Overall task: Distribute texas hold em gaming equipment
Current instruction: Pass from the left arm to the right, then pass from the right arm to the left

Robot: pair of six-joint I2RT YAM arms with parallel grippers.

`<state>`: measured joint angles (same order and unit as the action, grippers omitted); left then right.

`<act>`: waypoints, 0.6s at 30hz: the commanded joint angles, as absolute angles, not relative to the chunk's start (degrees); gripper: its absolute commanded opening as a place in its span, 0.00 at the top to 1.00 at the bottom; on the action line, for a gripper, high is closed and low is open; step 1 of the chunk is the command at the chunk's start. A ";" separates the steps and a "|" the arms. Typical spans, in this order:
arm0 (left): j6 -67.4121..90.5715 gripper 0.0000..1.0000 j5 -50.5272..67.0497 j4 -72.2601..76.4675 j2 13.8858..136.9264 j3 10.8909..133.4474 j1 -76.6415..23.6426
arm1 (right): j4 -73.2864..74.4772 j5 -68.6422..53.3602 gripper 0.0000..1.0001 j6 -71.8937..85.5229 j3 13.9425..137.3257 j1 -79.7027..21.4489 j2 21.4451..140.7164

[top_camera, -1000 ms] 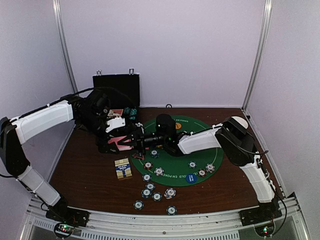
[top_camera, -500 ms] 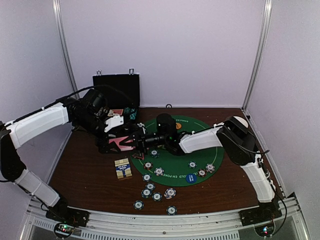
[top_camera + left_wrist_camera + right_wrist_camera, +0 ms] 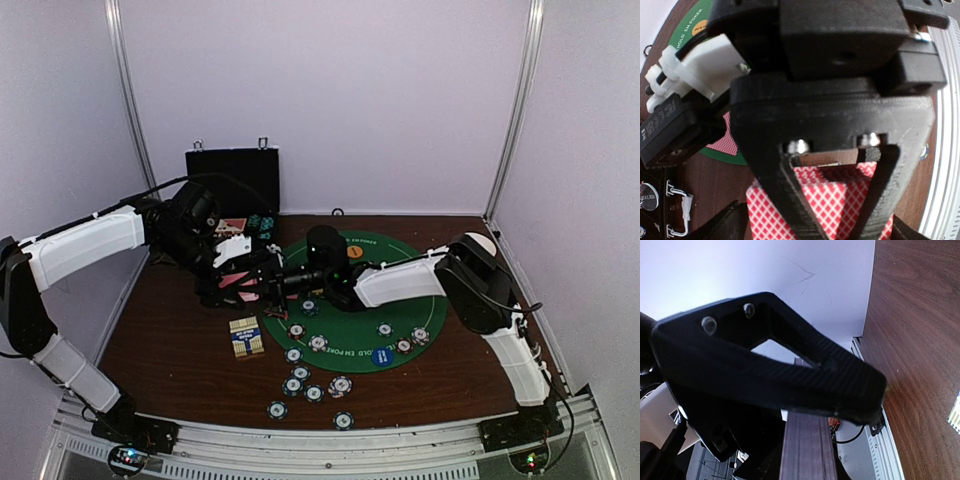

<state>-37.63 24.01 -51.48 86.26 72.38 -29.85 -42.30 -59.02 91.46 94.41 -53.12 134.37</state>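
Left gripper, left of centre in the top view: fingers spread wide, with red-backed cards between them; contact cannot be told. Right gripper sits just beside it. Its wrist view shows the cards edge-on but only one finger plainly, so its state cannot be told. Chips lie on the green mat and below it, lower centre.

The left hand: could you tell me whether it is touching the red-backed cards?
Cannot tell. The left wrist view shows the cards behind the left hand's fingers, but neither contact nor gap plainly.
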 commanded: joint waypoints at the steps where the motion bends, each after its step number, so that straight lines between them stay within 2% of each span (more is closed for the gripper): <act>1: -38.81 0.15 25.24 -49.43 85.66 72.03 -29.97 | -43.71 -58.42 1.00 90.79 95.84 -53.09 131.55; 10: -41.02 0.36 23.53 -49.50 84.32 71.75 -29.97 | -36.14 -57.76 1.00 85.11 94.70 -52.47 130.08; 16: -41.64 0.41 23.76 -49.74 84.24 71.37 -29.97 | -31.38 -56.45 0.70 82.03 94.16 -51.86 129.44; 18: -41.86 0.46 23.89 -49.90 84.28 71.30 -29.97 | -29.51 -56.19 0.62 80.89 95.02 -51.86 129.14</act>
<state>-40.32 23.46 -50.68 85.93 71.77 -30.04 -33.95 -56.75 85.14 94.26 -52.51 132.31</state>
